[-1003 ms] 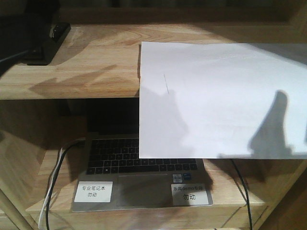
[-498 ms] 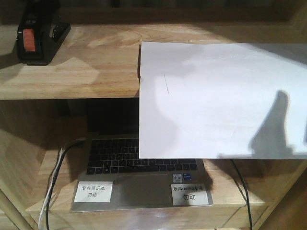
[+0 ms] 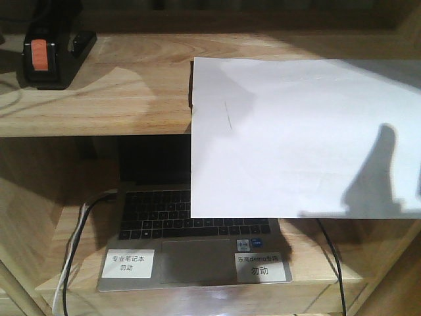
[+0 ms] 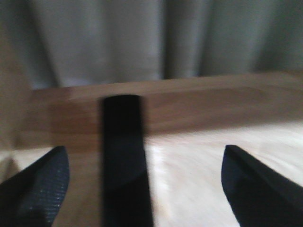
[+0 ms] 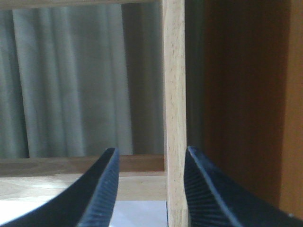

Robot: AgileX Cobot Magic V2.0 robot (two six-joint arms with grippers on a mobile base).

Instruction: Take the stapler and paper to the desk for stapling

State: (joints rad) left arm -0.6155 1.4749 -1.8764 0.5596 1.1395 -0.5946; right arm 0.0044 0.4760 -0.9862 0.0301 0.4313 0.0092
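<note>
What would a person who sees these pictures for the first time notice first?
First, the large white rectangular sheet of paper, which lies on the upper wooden shelf and hangs over its front edge, hiding part of the silver laptop below. Next, the black plastic stapler with an orange-red patch at the shelf's far left.

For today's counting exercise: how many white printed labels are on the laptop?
2. One label lies left of the laptop's trackpad, the other right of it. The paper overhanging the shelf covers part of the laptop, so more could be hidden.
</note>
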